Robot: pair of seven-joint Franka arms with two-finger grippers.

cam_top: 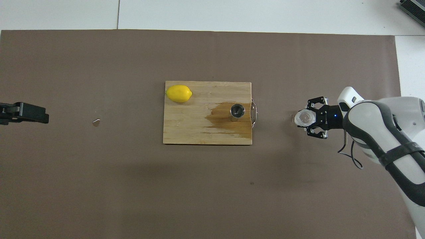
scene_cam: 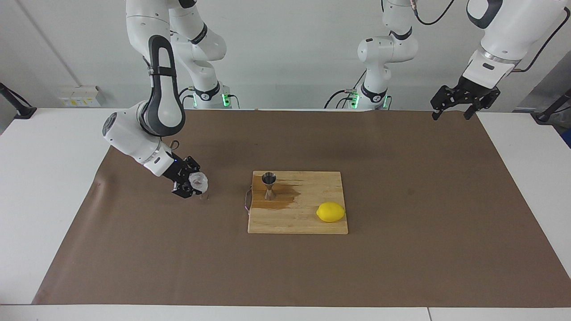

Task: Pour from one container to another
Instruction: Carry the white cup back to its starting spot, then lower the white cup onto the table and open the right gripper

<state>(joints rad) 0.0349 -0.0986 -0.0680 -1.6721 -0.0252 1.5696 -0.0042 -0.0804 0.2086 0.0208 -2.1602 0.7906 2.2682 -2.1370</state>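
Observation:
The small clear faceted cup [scene_cam: 198, 180] is held upright in my right gripper [scene_cam: 192, 186], just above the brown mat toward the right arm's end of the table; it also shows in the overhead view [cam_top: 304, 118], with the right gripper [cam_top: 310, 119] around it. The steel jigger [scene_cam: 269, 184] stands upright on the wooden cutting board [scene_cam: 308, 223], on a dark wet stain, and shows from above [cam_top: 237, 111]. My left gripper [scene_cam: 451, 113] waits open and empty, raised over the mat's edge at the left arm's end [cam_top: 30, 114].
A yellow lemon [scene_cam: 330, 211] lies on the board's corner farther from the robots, toward the left arm's end [cam_top: 179, 93]. The board [cam_top: 199, 132] has a metal handle on the side facing the cup. A small drop of water lies on the mat.

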